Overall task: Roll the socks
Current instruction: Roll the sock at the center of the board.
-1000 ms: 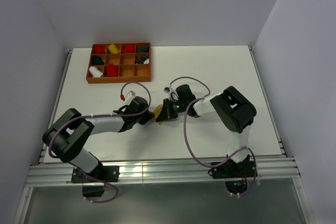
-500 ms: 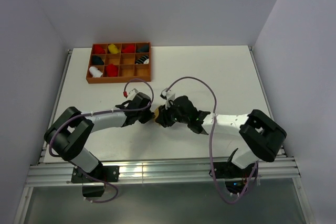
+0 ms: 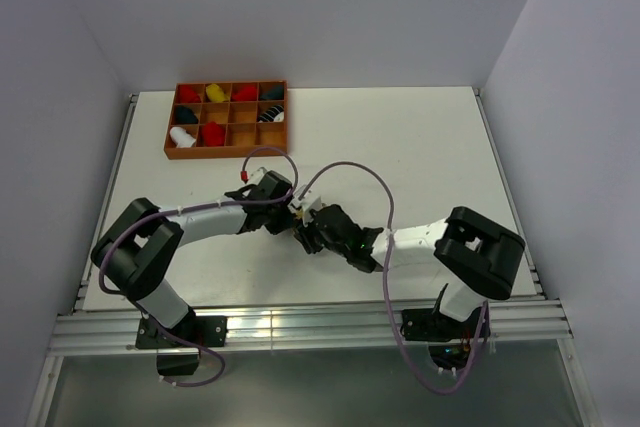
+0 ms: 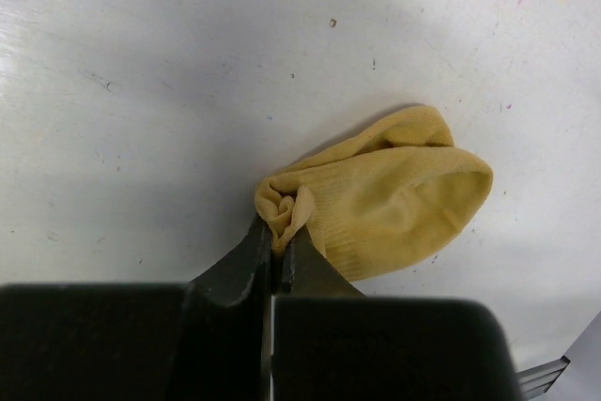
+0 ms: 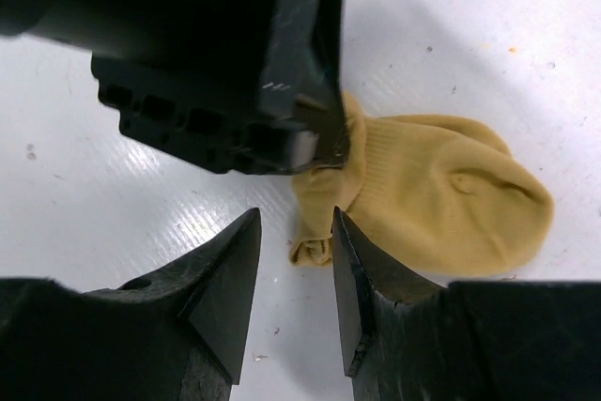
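Tan-yellow sock (image 4: 394, 194): is lying flat on the white table (image 3: 430, 147), near the middle of it, between the ends of the two arms. One end is being bunched into a small tight fold. The other end is lying rounded and loose on the surface.

Left gripper (image 4: 275, 243): its fingers are being pressed together on the bunched edge of the sock, with only the fabric caught between them. The tips are being held low, at the table surface.

Right gripper (image 5: 293, 232): its fingers are being held a narrow way apart, directly facing the left gripper and just beside it. A corner of the sock is lying at the gap between the tips. It cannot be told whether that corner is being touched; nothing is being clamped.

Wooden tray (image 3: 228, 154): is standing at the far left corner of the table, well apart from both grippers. Rolled bundles in red, yellow, dark and white are sitting in several of its compartments.
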`<action>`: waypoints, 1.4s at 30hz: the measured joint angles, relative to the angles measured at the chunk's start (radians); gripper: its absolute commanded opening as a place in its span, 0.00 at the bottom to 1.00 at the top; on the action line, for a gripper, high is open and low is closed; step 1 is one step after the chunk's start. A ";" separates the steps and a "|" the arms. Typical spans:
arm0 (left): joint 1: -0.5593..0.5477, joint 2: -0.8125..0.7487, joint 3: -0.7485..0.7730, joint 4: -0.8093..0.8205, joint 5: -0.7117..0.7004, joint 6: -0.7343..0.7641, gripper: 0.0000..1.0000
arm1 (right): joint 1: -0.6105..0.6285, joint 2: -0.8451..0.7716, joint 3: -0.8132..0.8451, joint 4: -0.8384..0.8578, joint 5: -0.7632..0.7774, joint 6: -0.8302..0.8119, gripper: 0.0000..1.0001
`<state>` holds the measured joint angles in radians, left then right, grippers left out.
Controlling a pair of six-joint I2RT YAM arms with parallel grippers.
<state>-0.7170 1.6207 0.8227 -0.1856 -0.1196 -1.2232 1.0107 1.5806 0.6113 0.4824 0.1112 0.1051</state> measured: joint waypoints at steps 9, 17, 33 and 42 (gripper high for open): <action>0.000 0.007 0.016 -0.023 0.013 0.000 0.00 | 0.064 0.106 0.014 0.041 0.135 -0.039 0.43; 0.003 0.011 0.019 -0.021 0.014 -0.002 0.02 | 0.072 0.166 0.050 0.050 0.221 -0.055 0.02; 0.042 -0.188 -0.067 0.001 0.007 -0.076 0.75 | -0.085 0.134 0.048 0.027 -0.113 0.031 0.00; 0.068 -0.308 -0.121 0.051 -0.013 -0.079 0.77 | -0.279 0.168 0.049 0.056 -0.480 0.117 0.00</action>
<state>-0.6495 1.3125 0.7021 -0.1341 -0.1322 -1.3018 0.7319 1.7485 0.6601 0.5385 -0.3691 0.2226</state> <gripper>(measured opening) 0.765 0.026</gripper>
